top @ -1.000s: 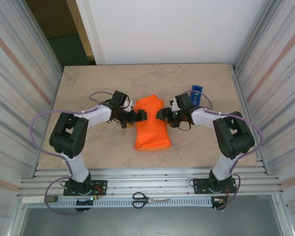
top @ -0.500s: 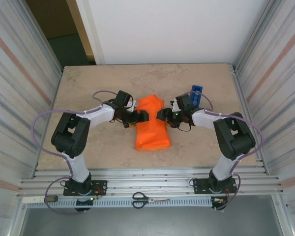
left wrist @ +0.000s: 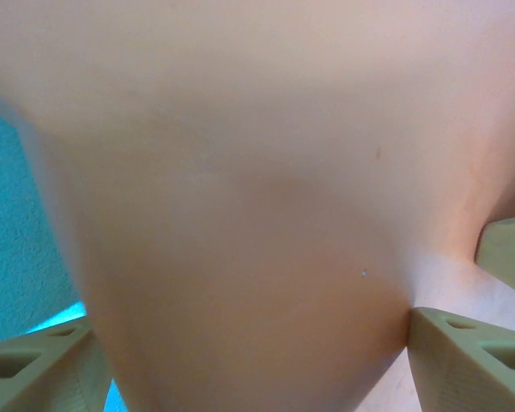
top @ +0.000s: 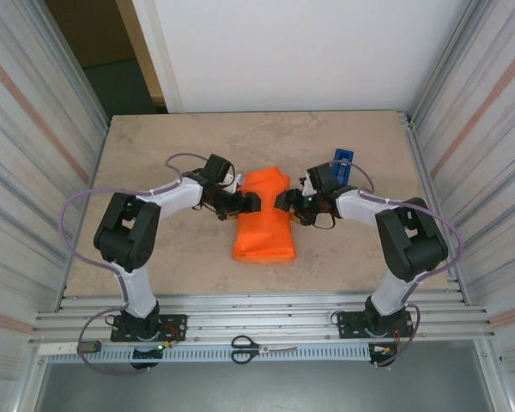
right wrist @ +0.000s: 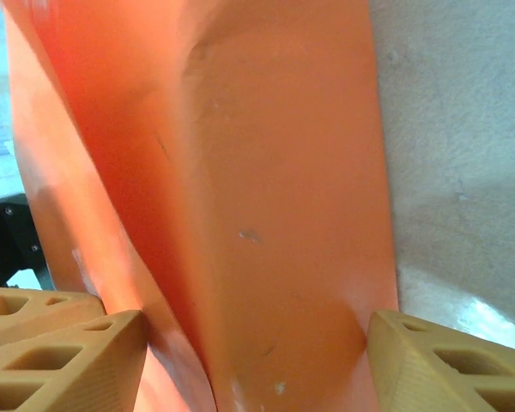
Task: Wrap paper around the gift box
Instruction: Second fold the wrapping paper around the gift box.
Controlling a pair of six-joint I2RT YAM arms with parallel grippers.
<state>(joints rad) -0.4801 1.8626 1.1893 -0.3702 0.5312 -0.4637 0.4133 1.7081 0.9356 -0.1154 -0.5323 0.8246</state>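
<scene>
The orange paper (top: 264, 227) lies folded into a long bundle in the middle of the table, and the gift box is hidden inside it. My left gripper (top: 251, 202) is at the bundle's upper left side. In the left wrist view the paper (left wrist: 240, 215) bulges between the wide-set jaws of that gripper (left wrist: 249, 343) and touches both. My right gripper (top: 281, 200) faces it from the right. Seen from the right wrist, a folded ridge of paper (right wrist: 266, 189) spans that gripper (right wrist: 256, 343), and one finger (right wrist: 446, 360) presses a dent into it.
A blue tape dispenser (top: 343, 165) stands just behind my right wrist. Scissors (top: 257, 348) lie on the rail in front of the arm bases. The beige table (top: 154, 154) is walled by metal panels on the left and right.
My left arm has shifted slightly right and back, pushing into the bundle. The bundle's near end has slid a little to the left. The right arm has barely moved.
</scene>
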